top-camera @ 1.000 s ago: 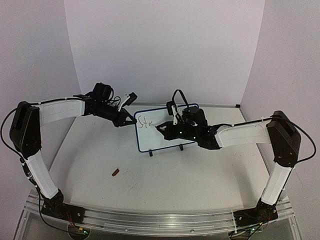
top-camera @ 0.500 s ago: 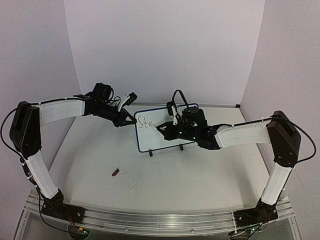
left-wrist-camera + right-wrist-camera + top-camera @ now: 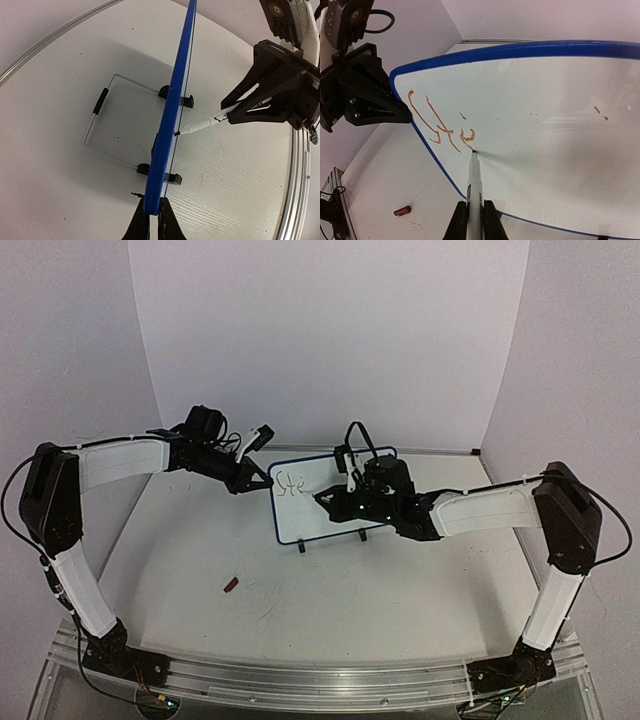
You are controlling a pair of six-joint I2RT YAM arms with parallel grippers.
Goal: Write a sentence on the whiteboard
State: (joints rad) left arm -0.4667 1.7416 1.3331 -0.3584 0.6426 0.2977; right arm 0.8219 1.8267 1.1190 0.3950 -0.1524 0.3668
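The whiteboard (image 3: 300, 521) stands upright on two black feet mid-table, its frame blue in the wrist views (image 3: 545, 110). My left gripper (image 3: 154, 212) is shut on the board's left edge (image 3: 172, 100), seen edge-on. My right gripper (image 3: 475, 210) is shut on a white marker (image 3: 474, 182). The marker's tip touches the board face just below the last stroke. The sentence (image 3: 440, 125) is three orange-brown letters near the board's upper left corner, also visible in the top view (image 3: 290, 483).
A small red marker cap (image 3: 232, 585) lies on the table in front of the board, left of centre. A wire stand (image 3: 102, 125) props the board from behind. A metal rail (image 3: 300, 680) runs along the near table edge.
My right gripper with the marker has shifted very slightly at the board face. The left arm and the board have held still.
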